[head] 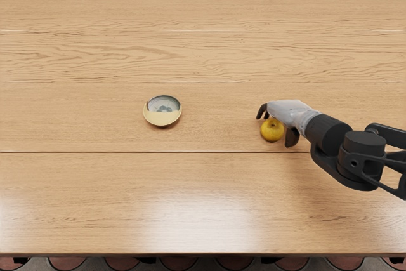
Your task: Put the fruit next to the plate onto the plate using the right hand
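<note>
A small yellow fruit (pixel 272 131) lies on the wooden table (pixel 190 49), right of centre. My right hand (pixel 277 123) comes in from the right edge and sits over the fruit, fingers curved down around it and thumb at its right side. Whether the fingers press on the fruit I cannot tell. The fruit rests on the table surface. A small cream plate (pixel 162 110) with a grey-blue middle sits well to the left of the fruit, a clear gap between them. The left arm does not show.
The dark forearm and wrist joint (pixel 355 153) stretch from the hand to the right edge. The table's front edge runs along the bottom of the view.
</note>
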Tool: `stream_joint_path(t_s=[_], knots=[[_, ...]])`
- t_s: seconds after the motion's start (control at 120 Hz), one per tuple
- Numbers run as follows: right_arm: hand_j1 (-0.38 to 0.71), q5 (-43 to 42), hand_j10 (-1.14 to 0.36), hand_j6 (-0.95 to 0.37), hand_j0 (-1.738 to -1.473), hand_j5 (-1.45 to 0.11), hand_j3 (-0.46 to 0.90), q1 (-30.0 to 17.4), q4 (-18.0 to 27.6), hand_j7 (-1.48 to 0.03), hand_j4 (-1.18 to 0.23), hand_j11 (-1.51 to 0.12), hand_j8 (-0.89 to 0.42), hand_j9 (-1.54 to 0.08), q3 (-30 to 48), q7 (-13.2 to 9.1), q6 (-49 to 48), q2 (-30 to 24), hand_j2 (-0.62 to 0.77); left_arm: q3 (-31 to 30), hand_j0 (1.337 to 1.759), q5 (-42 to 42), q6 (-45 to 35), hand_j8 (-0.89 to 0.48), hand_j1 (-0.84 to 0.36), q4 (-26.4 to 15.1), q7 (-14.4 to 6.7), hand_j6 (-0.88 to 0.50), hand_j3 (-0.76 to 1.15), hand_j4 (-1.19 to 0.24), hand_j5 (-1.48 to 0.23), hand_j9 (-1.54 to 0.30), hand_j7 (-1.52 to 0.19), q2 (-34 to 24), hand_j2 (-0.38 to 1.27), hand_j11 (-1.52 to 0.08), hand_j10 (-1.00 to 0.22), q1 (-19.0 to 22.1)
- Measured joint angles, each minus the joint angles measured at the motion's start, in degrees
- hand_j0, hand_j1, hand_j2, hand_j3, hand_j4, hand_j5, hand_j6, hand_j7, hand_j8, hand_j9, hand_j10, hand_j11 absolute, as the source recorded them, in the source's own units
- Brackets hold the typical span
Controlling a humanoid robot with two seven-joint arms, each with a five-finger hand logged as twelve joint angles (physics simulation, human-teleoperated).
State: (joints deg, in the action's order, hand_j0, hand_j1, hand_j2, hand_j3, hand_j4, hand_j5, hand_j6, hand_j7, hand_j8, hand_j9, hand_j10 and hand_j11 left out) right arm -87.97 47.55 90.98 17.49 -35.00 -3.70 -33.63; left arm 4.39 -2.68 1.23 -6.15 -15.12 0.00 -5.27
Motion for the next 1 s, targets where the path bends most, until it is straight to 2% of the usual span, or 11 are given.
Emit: stream_joint_path(t_s=[0.267,0.442,0.742,0.817,0.883,1.0], knots=[[0.11,0.0,-0.39,-0.39,-1.658,-0.5,0.0,0.1,-0.3,-0.5,-0.39,-0.5,-0.39,-0.5,-0.1,0.0,-0.1,1.5,-0.07,0.0,1.658,0.0,0.0,-0.02,0.33,0.0,0.0,-0.02,0.0,-0.02,-0.02,-0.02,-0.02,0.0,0.0,-0.02,-0.02,0.0],[0.22,0.0,-0.48,-0.48,-1.658,-0.62,0.0,0.0,-0.3,-0.62,-0.48,-0.62,-0.45,-0.62,-0.1,0.0,-0.1,1.6,-0.08,0.0,1.658,0.0,0.0,-0.02,0.33,0.0,0.0,-0.02,0.0,-0.02,-0.02,-0.02,-0.02,0.0,0.0,-0.02,-0.02,0.0],[0.24,0.0,-0.57,-0.4,-1.649,-0.79,0.0,-0.2,-0.3,-0.76,-0.57,-0.78,-0.36,-0.78,-0.1,-0.1,-0.2,1.7,-0.07,0.0,1.658,0.0,0.0,-0.02,0.33,0.0,0.0,-0.02,0.0,-0.02,-0.02,-0.02,-0.02,0.0,0.0,-0.02,-0.02,0.0],[0.24,-0.2,-0.57,-0.39,-1.646,-0.8,0.0,-0.3,-0.4,-0.78,-0.59,-0.8,-0.34,-0.8,-0.1,-0.1,-0.2,1.7,-0.1,0.0,1.658,0.0,0.0,-0.02,0.33,0.0,0.0,-0.02,0.0,-0.02,-0.02,-0.02,-0.02,0.0,0.0,-0.02,-0.02,0.0],[0.26,-0.2,-0.57,-0.38,-1.645,-0.8,0.0,-0.4,-0.4,-0.8,-0.62,-0.81,-0.35,-0.81,-0.1,-0.1,-0.1,1.8,-0.02,0.0,1.658,0.0,0.0,-0.02,0.33,0.0,0.0,-0.02,0.0,-0.02,-0.02,-0.02,-0.02,0.0,0.0,-0.02,-0.02,0.0],[0.27,-0.4,-0.57,-0.39,-1.643,-0.79,0.0,-0.5,-0.7,-0.81,-0.65,-0.82,-0.35,-0.81,-0.1,-0.1,0.0,2.0,-0.02,0.0,1.658,0.0,0.0,-0.02,0.33,0.0,0.0,-0.02,0.0,-0.02,-0.02,-0.02,-0.02,0.0,0.0,-0.02,-0.02,0.0]])
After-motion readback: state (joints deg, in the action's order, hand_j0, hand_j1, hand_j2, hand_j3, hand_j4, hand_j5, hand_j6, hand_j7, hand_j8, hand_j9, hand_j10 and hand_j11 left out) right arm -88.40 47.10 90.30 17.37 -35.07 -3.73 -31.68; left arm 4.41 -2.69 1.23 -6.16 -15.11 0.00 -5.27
